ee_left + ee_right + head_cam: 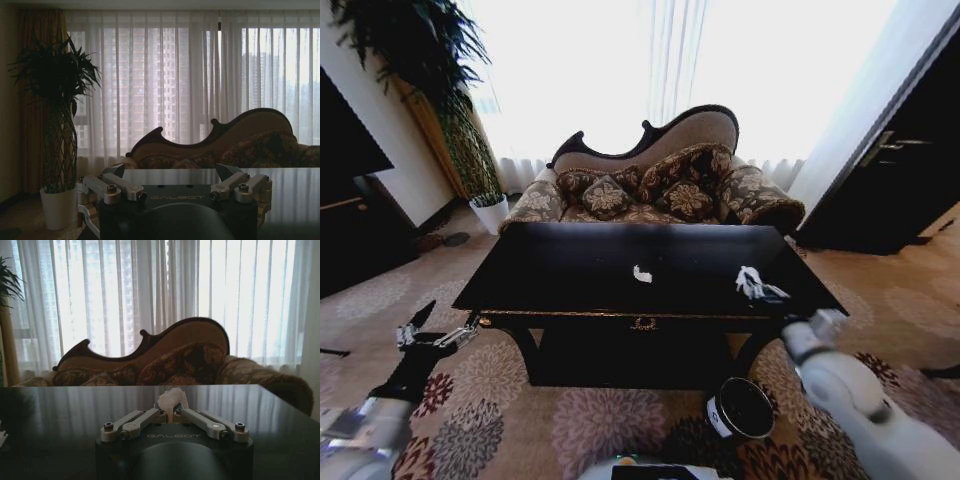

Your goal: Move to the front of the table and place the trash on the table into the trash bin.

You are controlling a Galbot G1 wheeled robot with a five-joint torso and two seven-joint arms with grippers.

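My right pincer [172,410] is closed on a white paper wad [171,398] above the table [570,265] at its right front corner; a shallow pinch may drop it before the trash bin [740,408] below.

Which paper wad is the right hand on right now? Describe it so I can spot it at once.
Start at the black table in front of the sofa. Go to its front right edge, where the right hand is closed on a crumpled white wad. The other paper wad lies loose near the table's middle, with no hand near it.
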